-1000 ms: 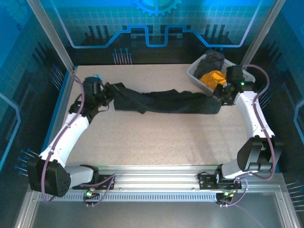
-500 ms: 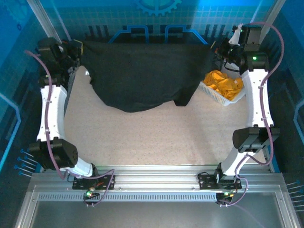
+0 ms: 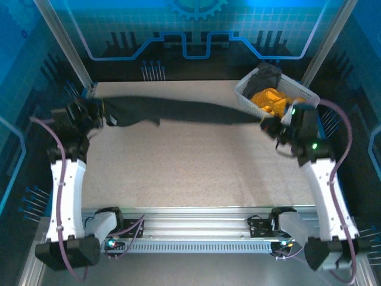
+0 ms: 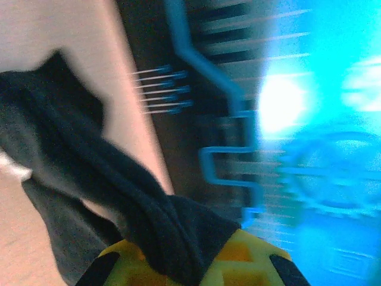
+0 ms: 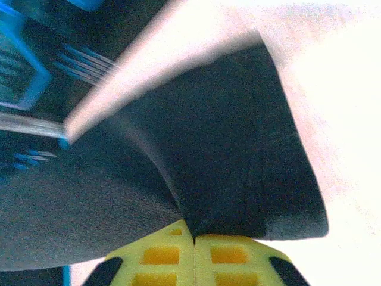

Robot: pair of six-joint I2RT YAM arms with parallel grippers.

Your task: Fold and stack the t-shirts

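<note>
Tabletop [image 3: 196, 173]: pale, speckled, matte. Black t-shirt [image 3: 178, 111]: soft cloth drawn into a long, narrow band across the far part of the tabletop, its twisted ends pinched, one in the left hand [image 3: 98, 114], one in the right hand [image 3: 269, 126], each pair of yellow fingers [image 5: 161, 256] pressed together on the fabric; both wrist views are motion-blurred, so hems and sleeves cannot be made out. White plastic lattice basket [image 3: 306, 90], far right corner: holds a crumpled orange-yellow t-shirt [image 3: 268, 98] and a dark grey t-shirt [image 3: 266, 74], both partly hidden by its wall.
</note>
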